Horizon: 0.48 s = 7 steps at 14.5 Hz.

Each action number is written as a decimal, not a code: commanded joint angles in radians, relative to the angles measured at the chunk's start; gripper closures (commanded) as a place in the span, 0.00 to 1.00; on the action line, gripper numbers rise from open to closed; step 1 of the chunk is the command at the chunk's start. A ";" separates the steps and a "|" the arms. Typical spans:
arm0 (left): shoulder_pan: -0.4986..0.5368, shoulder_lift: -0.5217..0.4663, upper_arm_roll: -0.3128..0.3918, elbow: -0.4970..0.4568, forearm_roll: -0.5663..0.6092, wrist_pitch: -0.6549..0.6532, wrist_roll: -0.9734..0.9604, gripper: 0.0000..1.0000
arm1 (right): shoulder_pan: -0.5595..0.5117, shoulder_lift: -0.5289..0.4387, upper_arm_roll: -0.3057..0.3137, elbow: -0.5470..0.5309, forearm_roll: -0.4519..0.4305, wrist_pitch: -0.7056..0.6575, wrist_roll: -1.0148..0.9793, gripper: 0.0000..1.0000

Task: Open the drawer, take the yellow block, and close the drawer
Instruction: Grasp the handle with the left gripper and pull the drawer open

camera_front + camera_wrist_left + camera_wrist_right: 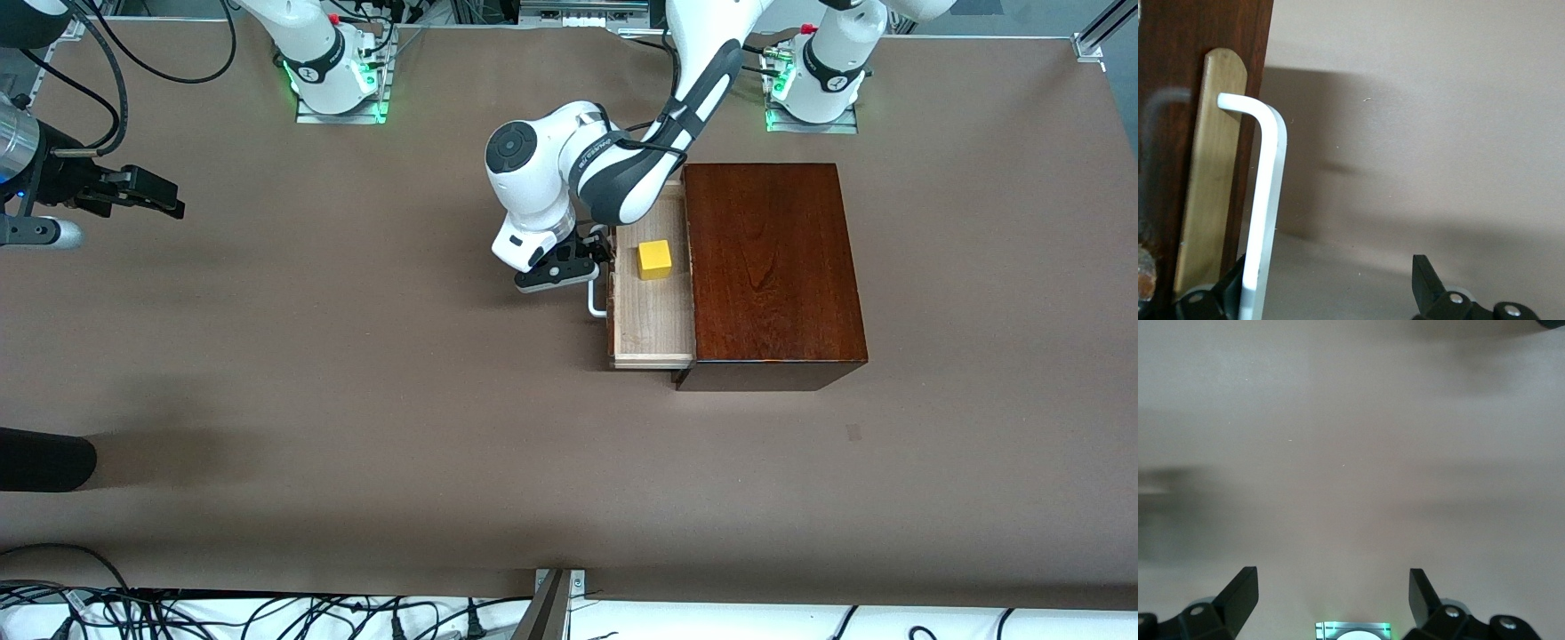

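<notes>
Sitting partly pulled out of the wooden box (773,267), the drawer (653,311) is carrying the yellow block (654,260) inside. At the block's 9 o'clock, the left gripper (594,253) is spreading its fingers (1428,283) wide around the white handle (597,298), not clamping it. Waiting over bare table (356,373), the right gripper (164,197) is holding its fingers open, empty.

Tabletop (356,373): brown, matte.
Cables (267,613): black, tangled along the edge nearest the front camera.
Dark object (44,460): at the front view's left edge.
</notes>
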 commanded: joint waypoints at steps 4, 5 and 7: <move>-0.040 0.090 -0.028 0.075 -0.092 0.142 -0.073 0.00 | -0.002 -0.002 0.000 0.000 -0.002 0.000 -0.009 0.00; -0.040 0.090 -0.028 0.075 -0.092 0.142 -0.073 0.00 | -0.002 -0.002 0.000 0.000 -0.002 -0.002 -0.009 0.00; -0.039 0.082 -0.028 0.073 -0.091 0.138 -0.068 0.00 | -0.002 -0.002 0.000 0.000 -0.002 -0.005 -0.010 0.00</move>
